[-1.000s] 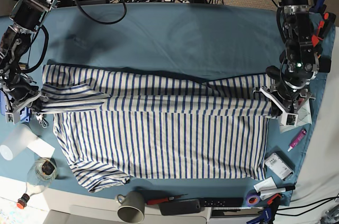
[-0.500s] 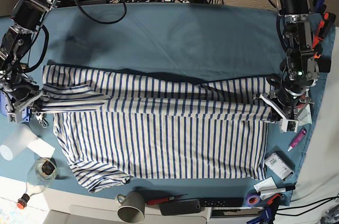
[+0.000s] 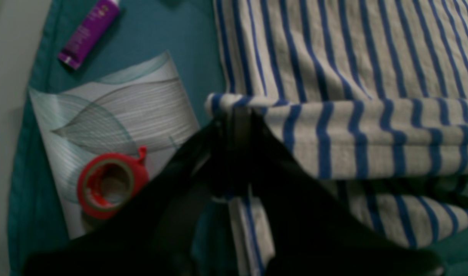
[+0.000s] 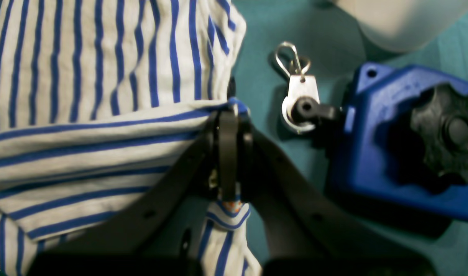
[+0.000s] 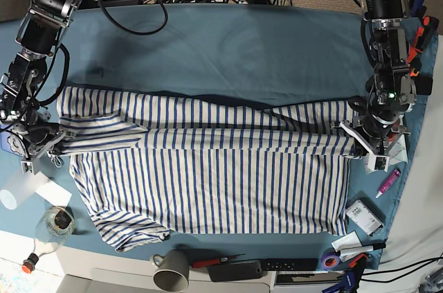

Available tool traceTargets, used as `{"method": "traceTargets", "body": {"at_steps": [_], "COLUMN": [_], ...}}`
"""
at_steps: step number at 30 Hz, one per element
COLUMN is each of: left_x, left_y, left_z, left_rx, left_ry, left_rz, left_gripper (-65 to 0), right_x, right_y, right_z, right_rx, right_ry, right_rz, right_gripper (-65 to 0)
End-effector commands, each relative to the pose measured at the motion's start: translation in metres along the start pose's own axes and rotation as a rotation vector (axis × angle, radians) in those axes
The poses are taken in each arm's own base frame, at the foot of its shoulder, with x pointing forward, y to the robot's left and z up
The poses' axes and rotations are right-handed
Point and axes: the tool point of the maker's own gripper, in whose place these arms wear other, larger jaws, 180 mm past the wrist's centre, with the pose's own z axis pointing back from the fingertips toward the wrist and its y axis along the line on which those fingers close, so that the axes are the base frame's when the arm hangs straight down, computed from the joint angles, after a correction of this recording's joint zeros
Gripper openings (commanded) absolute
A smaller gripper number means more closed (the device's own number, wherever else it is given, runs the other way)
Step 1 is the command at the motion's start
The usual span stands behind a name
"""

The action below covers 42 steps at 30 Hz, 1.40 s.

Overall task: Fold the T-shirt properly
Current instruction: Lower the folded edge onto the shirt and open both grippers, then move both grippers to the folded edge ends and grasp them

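Note:
The T-shirt, white with blue stripes, lies spread wide across the teal table cloth. Its far part is folded forward into a long band across the middle. My left gripper, on the right of the base view, is shut on the band's end. The left wrist view shows that gripper pinching the folded T-shirt edge. My right gripper, on the left of the base view, is shut on the other end. The right wrist view shows it clamped on a bunched T-shirt edge.
A purple tube, a red tape roll and a leaf-printed sheet lie by the left gripper. A blue clamp and a metal clip sit by the right gripper. A mug, remote and bottle line the front edge.
Both grippers have carried the folded band a little toward the table's front. The gripper on the base view's left has also shifted slightly inward.

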Motion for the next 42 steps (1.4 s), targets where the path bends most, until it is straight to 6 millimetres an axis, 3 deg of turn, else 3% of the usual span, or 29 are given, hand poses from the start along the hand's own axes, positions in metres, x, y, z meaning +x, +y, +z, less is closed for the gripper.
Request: {"method": "traceTargets", "body": {"at_steps": [1,10,19,20,22,25,27,34,42], "left_x": [0.022,0.024,0.026,0.026,0.025,0.028,0.028,0.028,0.017], "left_y": [0.008,0.008,0.005,0.003,-0.002,-0.004,-0.004,-0.004,-0.003], "left_z": [0.003,0.003,0.003,0.003,0.003,0.003,0.003,0.003,0.01], "left_rx": [0.021,0.02,0.005,-0.007,-0.033,-0.044,-0.044,-0.043,-0.025], "left_ry": [-0.063,-0.076,-0.086,-0.086,-0.086,-0.104,-0.104,-0.101,0.028], "left_rz": [-0.012,-0.012,-0.024,-0.034,-0.054,-0.062,-0.063,-0.063,-0.046], "left_gripper": [-65.0,-65.0,-65.0,-62.3,-50.5,-41.2,-40.9,-40.9,-40.9], "right_x": [0.028,0.033,0.035,0.035,0.037,0.04,0.041,0.048,0.09], "right_y": [-0.014,-0.019,-0.018,-0.015,-0.008,-0.006,-0.007,-0.015,-0.017], "right_z": [0.008,-0.005,-0.005,-0.005,-0.005,-0.004,-0.004,0.004,0.034], "right_rx": [-0.029,-0.009,-0.001,0.014,0.049,0.059,0.058,0.071,0.192], "right_ry": [-0.074,-0.062,-0.066,-0.067,-0.078,-0.093,-0.101,-0.086,-0.085], "right_rz": [0.003,-0.07,-0.063,-0.047,-0.011,0.001,0.001,-0.034,-0.124], "right_gripper": [-65.0,-65.0,-65.0,-65.0,-64.8,-54.0,-49.3,-48.9,-48.9]}}
